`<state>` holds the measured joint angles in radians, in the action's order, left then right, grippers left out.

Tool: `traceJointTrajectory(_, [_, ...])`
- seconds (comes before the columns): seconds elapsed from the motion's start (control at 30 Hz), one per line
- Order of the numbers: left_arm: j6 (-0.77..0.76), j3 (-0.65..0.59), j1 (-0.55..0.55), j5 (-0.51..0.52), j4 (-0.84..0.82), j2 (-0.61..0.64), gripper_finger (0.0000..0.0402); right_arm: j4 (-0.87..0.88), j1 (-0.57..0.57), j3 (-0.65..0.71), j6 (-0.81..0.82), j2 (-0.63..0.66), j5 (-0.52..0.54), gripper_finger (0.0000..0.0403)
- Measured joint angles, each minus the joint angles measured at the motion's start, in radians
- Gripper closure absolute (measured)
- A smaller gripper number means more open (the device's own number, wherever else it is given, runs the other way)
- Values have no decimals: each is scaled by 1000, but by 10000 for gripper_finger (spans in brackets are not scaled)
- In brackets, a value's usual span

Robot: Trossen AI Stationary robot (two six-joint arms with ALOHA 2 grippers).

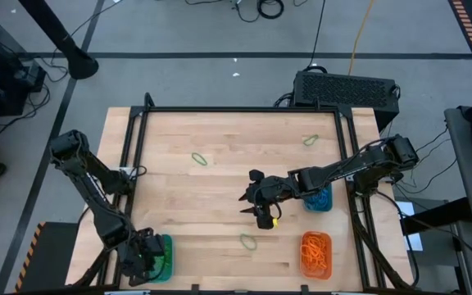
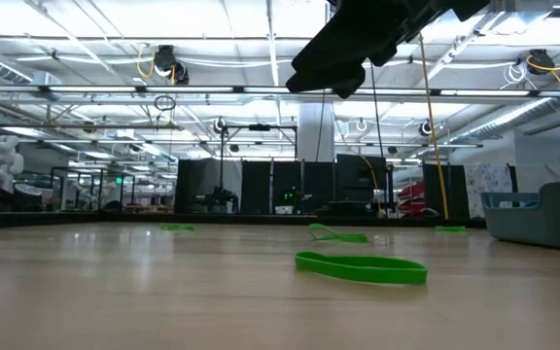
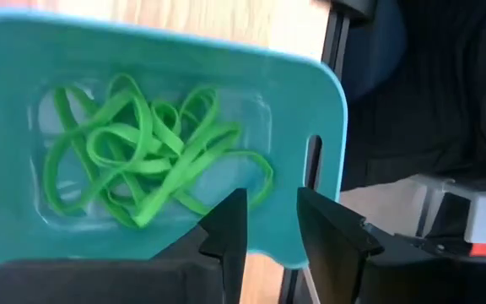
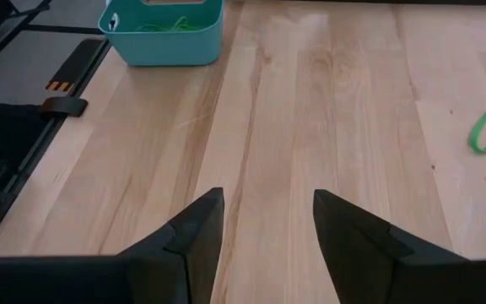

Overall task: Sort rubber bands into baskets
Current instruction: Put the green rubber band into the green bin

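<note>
Down at the near left corner of the table, a teal basket [image 3: 154,63] held a tangle of green rubber bands [image 3: 146,156], all heaped together on its floor. The left gripper [image 3: 270,232] hung right over that basket's edge, its fingers a little apart with nothing between them.

On the right side, a second teal basket [image 1: 319,199] sat partly under the right arm, and blue rubber bands lay in it. Just nearer than it stood the orange basket [image 1: 316,254], filled with orange bands [image 1: 315,250].

The right gripper [image 1: 262,215] hovered above the middle of the table with its fingers partly open and empty, clear of the wood.

Loose green bands lay on the pale wooden tabletop [image 1: 220,184]: one [image 1: 199,159] toward the far left, one [image 1: 310,140] near the far right corner, and one [image 1: 248,241] nearer, just below the right gripper.

A black metal frame [image 1: 240,109] edged the table. Beyond it sat a black box [image 1: 347,88] with cables trailing over a grey floor, and the room behind was a big hall with ceiling lights and dark partitions.
</note>
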<state>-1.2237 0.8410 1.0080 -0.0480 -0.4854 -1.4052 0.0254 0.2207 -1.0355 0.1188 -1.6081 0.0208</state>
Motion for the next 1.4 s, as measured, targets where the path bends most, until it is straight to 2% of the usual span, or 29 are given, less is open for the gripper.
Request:
traceJointTrajectory(0.2, [189, 0, -80, -2, -2, 0, 288, 27, 0, 0, 15, 1, 0, 227])
traceJointTrajectory(0.33, [410, 0, -168, 21, -6, 0, 288, 170, -4, 0, 66, 41, 7, 227])
traceJointTrajectory(0.47, [679, 0, -272, 105, -21, 2, 288, 369, -37, -1, 140, 108, 118, 231])
traceJointTrajectory(0.53, [814, 0, -327, 180, -16, 2, 288, 481, -73, -1, 168, 142, 159, 237])
traceJointTrajectory(0.63, [988, 0, -414, 261, 40, 2, 288, 615, -159, -1, 219, 188, 161, 248])
traceJointTrajectory(0.8, [1218, 0, -548, 251, 291, 2, 288, 843, -366, -1, 288, 218, 184, 265])
traceJointTrajectory(0.9, [1307, 0, -601, 228, 429, 2, 288, 910, -506, 6, 291, 215, 222, 271])
traceJointTrajectory(1.13, [1367, -11, -648, 145, 581, 2, 288, 845, -753, 56, 253, 156, 198, 273])
traceJointTrajectory(1.27, [1400, -82, -648, 125, 699, 2, 288, 819, -841, 85, 261, 98, 140, 273])
traceJointTrajectory(1.4, [1414, -124, -656, 126, 775, 1, 288, 757, -876, 98, 247, 51, 133, 273])
